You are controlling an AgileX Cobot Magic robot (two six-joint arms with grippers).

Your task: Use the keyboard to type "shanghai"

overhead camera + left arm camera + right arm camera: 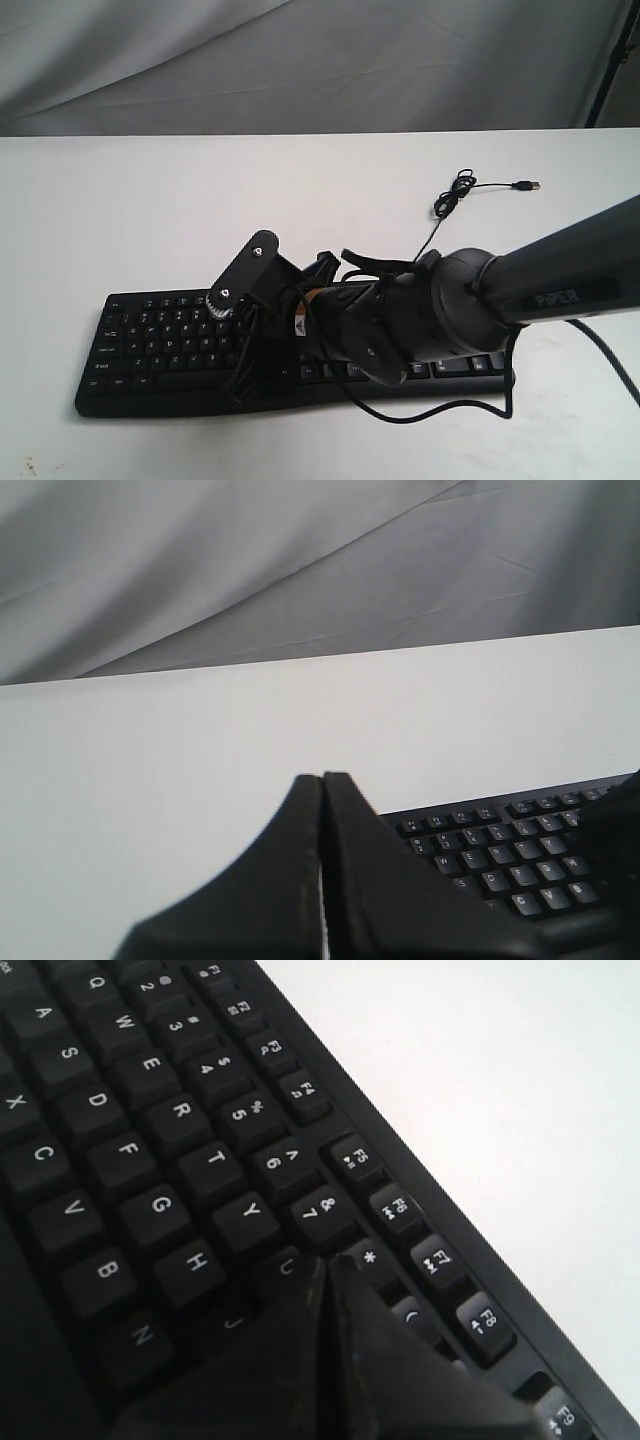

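White table point(150, 200) — keyboard point(150, 352), cable point(445, 205) on it.
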